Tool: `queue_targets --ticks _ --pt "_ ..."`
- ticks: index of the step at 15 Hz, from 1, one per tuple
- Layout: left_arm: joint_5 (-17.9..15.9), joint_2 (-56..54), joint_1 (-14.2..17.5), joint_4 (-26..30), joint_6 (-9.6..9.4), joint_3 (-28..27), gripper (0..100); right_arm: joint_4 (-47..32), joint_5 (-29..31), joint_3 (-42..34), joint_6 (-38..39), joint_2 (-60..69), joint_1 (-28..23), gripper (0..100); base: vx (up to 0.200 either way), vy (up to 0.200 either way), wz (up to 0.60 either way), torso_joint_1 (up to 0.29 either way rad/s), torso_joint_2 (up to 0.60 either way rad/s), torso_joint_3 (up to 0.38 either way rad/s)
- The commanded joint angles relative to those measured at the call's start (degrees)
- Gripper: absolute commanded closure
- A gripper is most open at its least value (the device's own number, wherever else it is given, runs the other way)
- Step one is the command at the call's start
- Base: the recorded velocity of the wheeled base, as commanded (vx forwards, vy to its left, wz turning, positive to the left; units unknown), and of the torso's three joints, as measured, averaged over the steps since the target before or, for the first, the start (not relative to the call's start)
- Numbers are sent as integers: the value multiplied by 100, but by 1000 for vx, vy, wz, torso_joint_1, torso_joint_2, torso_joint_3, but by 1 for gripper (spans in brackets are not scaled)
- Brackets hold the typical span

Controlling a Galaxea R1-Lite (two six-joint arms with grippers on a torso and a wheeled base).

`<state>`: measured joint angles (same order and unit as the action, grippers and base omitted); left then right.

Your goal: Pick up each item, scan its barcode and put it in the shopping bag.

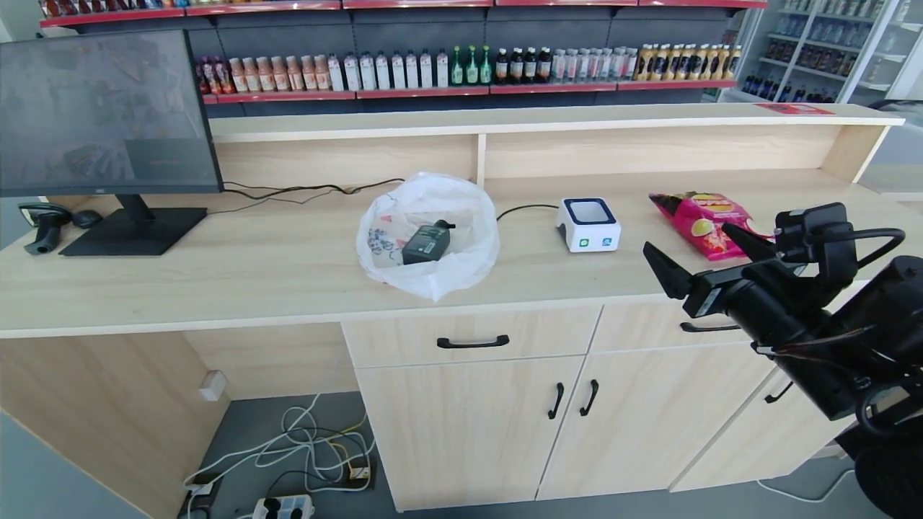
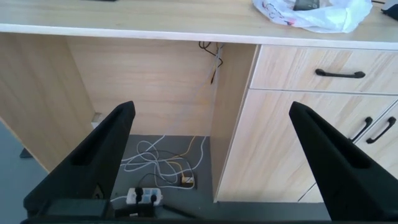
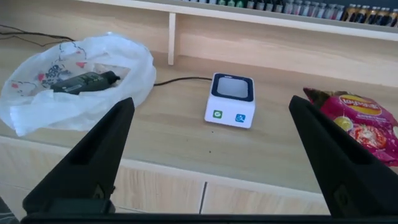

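Observation:
A pink chip bag (image 1: 701,222) (image 3: 360,122) lies flat on the wooden counter (image 1: 288,267) at the right. The white barcode scanner (image 1: 588,224) (image 3: 231,100) stands left of it. Further left sits the white plastic shopping bag (image 1: 430,232) (image 3: 81,81) (image 2: 317,12), mouth open, with a dark green bottle (image 1: 425,242) (image 3: 84,81) lying inside. My right gripper (image 1: 703,259) (image 3: 211,162) hangs open just off the counter's front edge, short of the chip bag, with nothing between its fingers. My left gripper (image 2: 211,162) is open and low, facing the cabinet front below the counter.
A monitor (image 1: 101,115) on a stand and a handheld scanner (image 1: 43,227) occupy the counter's left end. Cables (image 1: 303,191) run along the back. A raised shelf (image 1: 548,119) backs the counter. Drawers and doors (image 1: 472,342) lie below, with floor cables and a power strip (image 2: 144,196).

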<state>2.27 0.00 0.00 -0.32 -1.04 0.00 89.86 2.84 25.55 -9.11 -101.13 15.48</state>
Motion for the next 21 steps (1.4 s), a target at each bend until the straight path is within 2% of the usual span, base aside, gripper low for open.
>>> queue_targets --ticks 1,7,18,21 --pt "2 0 0 -3 -2 0 0 14 -3 46 -3 -100 16 0 0 -200 0 12 7 7" --pt "2 0 0 -3 -2 0 0 14 -3 257 41 -214 16 0 0 -200 0 0 4 5" --pt "2 0 0 -3 7 0 0 14 6 196 49 -152 -36 0 0 -200 0 3 0 4" --pt "11 0 0 -12 16 0 0 14 6 169 146 -135 -63 0 0 0 0 0 0 0"
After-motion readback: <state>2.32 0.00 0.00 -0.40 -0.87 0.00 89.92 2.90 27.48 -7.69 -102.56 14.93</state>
